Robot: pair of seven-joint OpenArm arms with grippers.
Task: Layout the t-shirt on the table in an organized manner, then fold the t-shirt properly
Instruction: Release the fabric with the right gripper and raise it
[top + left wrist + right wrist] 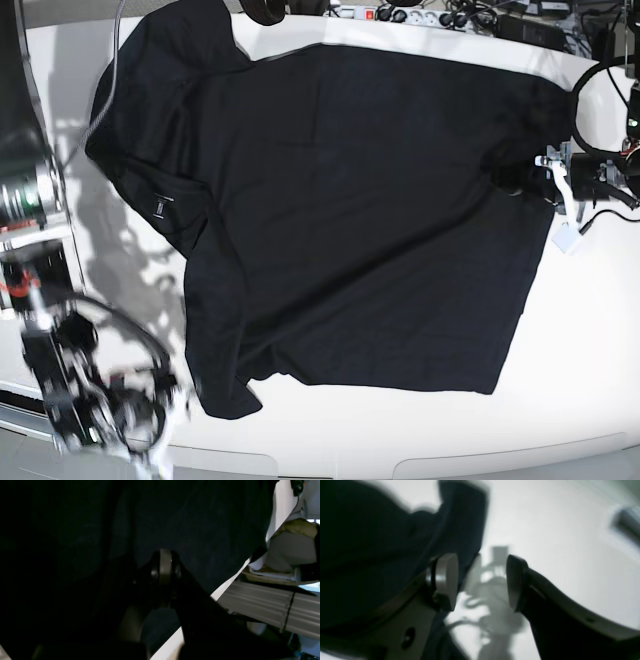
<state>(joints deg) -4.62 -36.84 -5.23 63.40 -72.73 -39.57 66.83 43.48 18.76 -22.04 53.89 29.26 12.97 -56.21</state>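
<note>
**Spreading a black shirt across a white desk**

Lying mostly flat, the t-shirt [350, 220] covers the middle of the desk [590, 370], its collar and pale label toward the base view's left edge and its hem toward the right. One sleeve reaches the far left corner; the other lies crumpled near the front left edge.

The left claw [540, 172] sits at the hem on the right side of the desk. In the left wrist view its pads are pressed together on the dark fabric of the t-shirt [200, 530], which fills much of the picture behind the claw [165, 567].

The right claw [482, 580] stands wide, nothing between its pads, with bare desk [557, 542] showing through the gap. The t-shirt [382, 555] lies just beside one pad; whether cloth touches it is unclear, as that view is blurred. In the base view this arm is smeared by motion at the front left corner, its claw hard to make out.
</note>
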